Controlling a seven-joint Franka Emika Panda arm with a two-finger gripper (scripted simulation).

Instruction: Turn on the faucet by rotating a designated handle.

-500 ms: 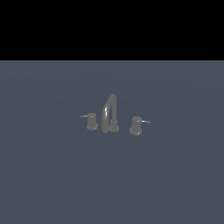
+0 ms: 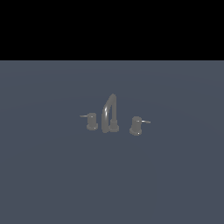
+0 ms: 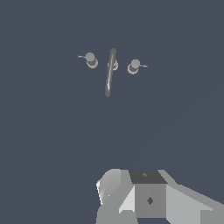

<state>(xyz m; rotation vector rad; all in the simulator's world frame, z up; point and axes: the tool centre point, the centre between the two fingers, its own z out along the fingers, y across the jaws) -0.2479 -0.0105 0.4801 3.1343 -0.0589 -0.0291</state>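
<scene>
The faucet (image 2: 110, 114) stands on the flat grey-blue floor in the middle of the exterior view, with a tall arched spout between two knobs. The handle (image 2: 92, 121) is the upright knob on the exterior view's left, its thin pale rod pointing outward. The other upright knob (image 2: 136, 126) is on the right. The wrist view looks down on the spout (image 3: 110, 72), the handle (image 3: 90, 59) and the other knob (image 3: 133, 66). Only part of my gripper's grey body (image 3: 148, 197) shows there, far from the faucet. Its fingers are hidden. The arm is out of the exterior view.
A plain grey-blue floor (image 2: 175, 175) spreads all around the faucet, with black background (image 2: 112, 26) above its far edge. No other objects show.
</scene>
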